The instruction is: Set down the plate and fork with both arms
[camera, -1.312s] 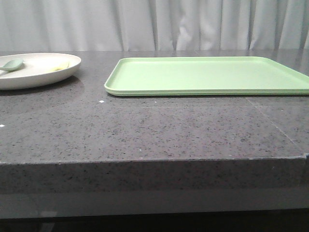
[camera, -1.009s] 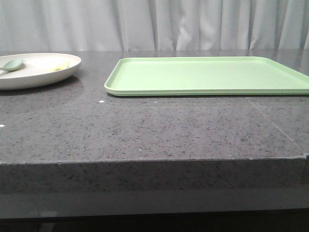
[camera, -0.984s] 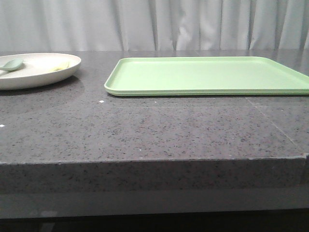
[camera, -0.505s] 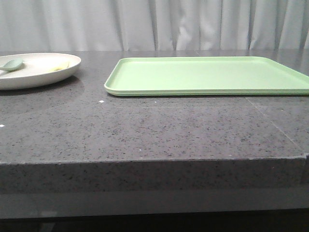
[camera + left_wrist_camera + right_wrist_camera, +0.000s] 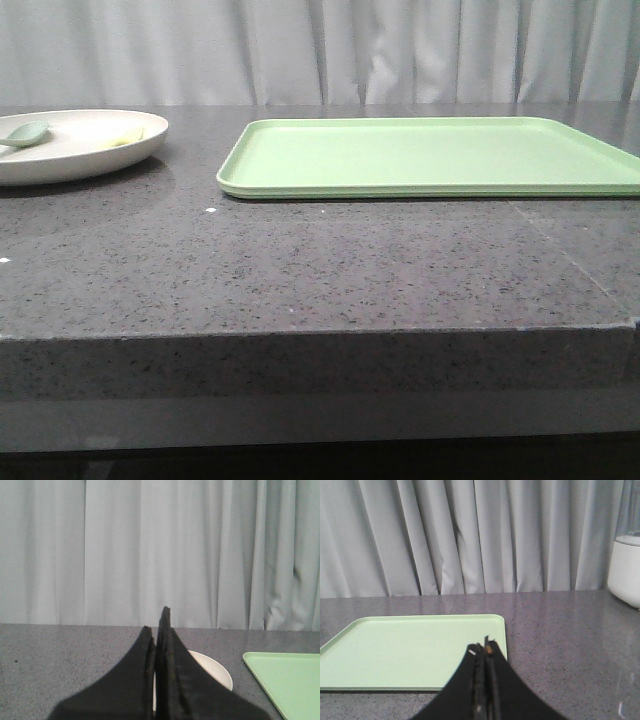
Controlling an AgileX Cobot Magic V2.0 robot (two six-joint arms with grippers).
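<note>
The cream plate (image 5: 75, 150) rests on the dark stone table at the far left. On it lies the pale yellow fork (image 5: 124, 138), beside a pale green spoon (image 5: 25, 133). Neither gripper shows in the front view. Seen from the left wrist, my left gripper (image 5: 159, 625) is shut with nothing in it, and the plate's rim (image 5: 217, 672) shows just past its fingers. My right gripper (image 5: 483, 647) is shut and empty too, in front of the near corner of the light green tray (image 5: 410, 647).
The flat light green tray (image 5: 430, 155) takes up the middle and right of the far table. A white container (image 5: 626, 570) stands at the far right of the table. Grey curtains hang behind. The table's front edge (image 5: 320, 335) runs across the front view.
</note>
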